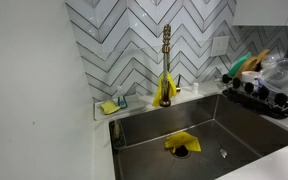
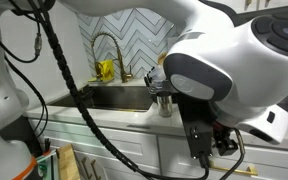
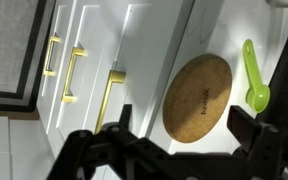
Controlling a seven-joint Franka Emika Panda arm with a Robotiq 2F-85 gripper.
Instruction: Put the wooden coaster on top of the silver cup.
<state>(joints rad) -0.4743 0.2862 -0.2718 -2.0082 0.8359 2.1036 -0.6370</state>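
Observation:
In the wrist view a round wooden coaster (image 3: 197,97) lies flat on the white countertop (image 3: 219,30). My gripper (image 3: 184,128) is open above it, with one dark finger on each side of the coaster's near edge and nothing held. In an exterior view the silver cup (image 2: 164,104) stands upright on the counter just beside the sink (image 2: 119,97), in view beside my arm. My gripper (image 2: 207,140) hangs below the big white wrist near the counter's front edge. The coaster is hidden in both exterior views.
A green spoon (image 3: 254,75) lies on the counter close to the coaster. White cabinet fronts with gold handles (image 3: 72,75) drop away past the counter edge. The sink (image 1: 199,135) holds a yellow cloth (image 1: 181,143); a faucet (image 1: 166,60) and a dish rack (image 1: 264,85) stand behind it.

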